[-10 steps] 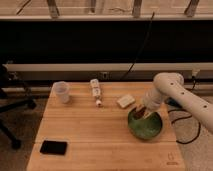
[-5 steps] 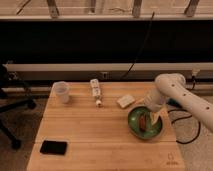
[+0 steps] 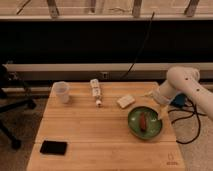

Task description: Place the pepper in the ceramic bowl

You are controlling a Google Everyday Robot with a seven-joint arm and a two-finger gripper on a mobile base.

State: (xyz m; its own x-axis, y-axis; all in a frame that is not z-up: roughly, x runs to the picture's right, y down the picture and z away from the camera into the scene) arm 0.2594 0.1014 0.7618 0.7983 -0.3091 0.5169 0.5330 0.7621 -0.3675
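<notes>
The green ceramic bowl (image 3: 145,123) sits on the right side of the wooden table (image 3: 85,130). The small reddish-brown pepper (image 3: 144,121) lies inside the bowl, near its middle. My gripper (image 3: 161,114) hangs at the end of the white arm, just right of the bowl and above its right rim. It holds nothing that I can see.
A translucent plastic cup (image 3: 61,92) stands at the back left. A white tube-shaped bottle (image 3: 96,92) lies at the back middle. A pale sponge-like block (image 3: 126,101) lies behind the bowl. A black phone (image 3: 53,147) lies at the front left. An office chair (image 3: 10,100) stands left of the table.
The gripper has lifted off the bowl and moved to the right and up. The pepper now lies in the bowl, uncovered.
</notes>
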